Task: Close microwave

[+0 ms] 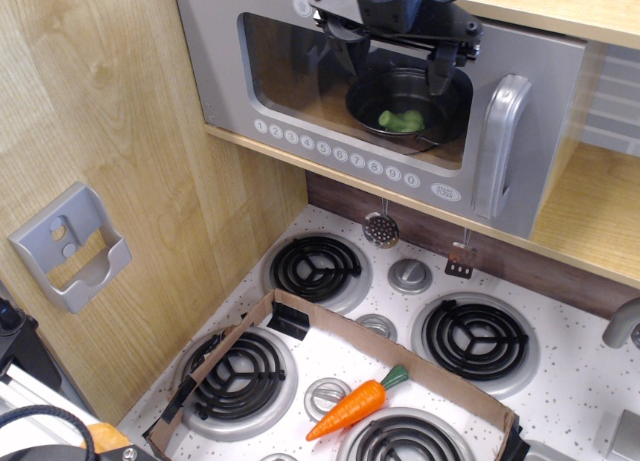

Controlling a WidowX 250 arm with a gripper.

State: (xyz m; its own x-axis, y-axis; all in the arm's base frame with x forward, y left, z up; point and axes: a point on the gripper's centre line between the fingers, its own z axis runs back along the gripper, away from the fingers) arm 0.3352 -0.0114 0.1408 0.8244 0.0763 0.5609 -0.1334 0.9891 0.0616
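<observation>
The microwave (380, 101) sits up in the wooden cabinet above the stove burners (316, 266), its grey door swung nearly flush, while the tool (392, 53), fingers spread apart, presses against the door's upper window

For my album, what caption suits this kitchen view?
Gripper against the grey microwave door, pan of greens inside, carrot on the stove below.
</observation>
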